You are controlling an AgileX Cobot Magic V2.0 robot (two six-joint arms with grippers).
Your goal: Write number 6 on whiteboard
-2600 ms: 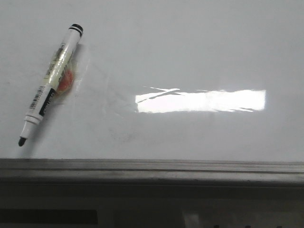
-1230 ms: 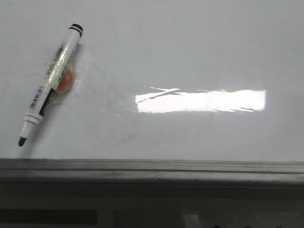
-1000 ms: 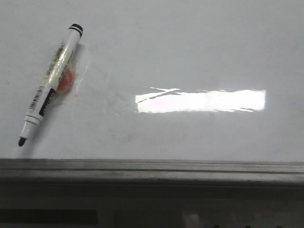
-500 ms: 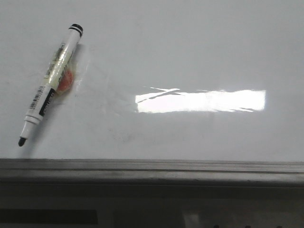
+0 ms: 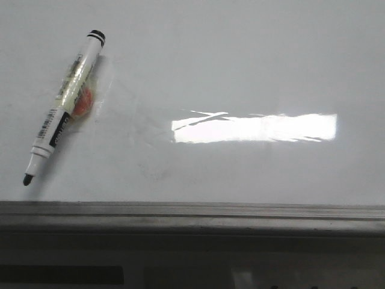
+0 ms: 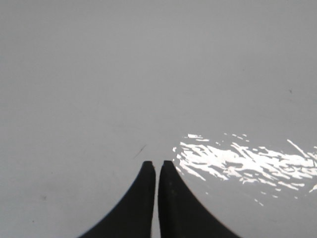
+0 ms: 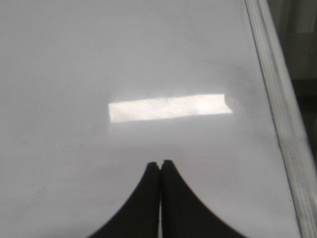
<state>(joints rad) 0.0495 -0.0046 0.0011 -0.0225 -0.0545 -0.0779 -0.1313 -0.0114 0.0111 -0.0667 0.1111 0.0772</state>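
The whiteboard (image 5: 240, 66) fills the front view, glossy white with faint smudges and a bright rectangular reflection. No number 6 shows on it. A white marker pen (image 5: 63, 107) with a black tip lies uncapped at the board's left, tip toward the near edge. Neither gripper shows in the front view. In the left wrist view my left gripper (image 6: 157, 163) is shut and empty above the board (image 6: 99, 74). In the right wrist view my right gripper (image 7: 161, 162) is shut and empty above the board (image 7: 99, 59).
The board's grey metal frame (image 5: 192, 214) runs along the near edge; it also shows in the right wrist view (image 7: 280, 114). An orange-red smear (image 5: 84, 102) lies under the marker. A short thin dark mark (image 6: 140, 151) lies near the left fingertips.
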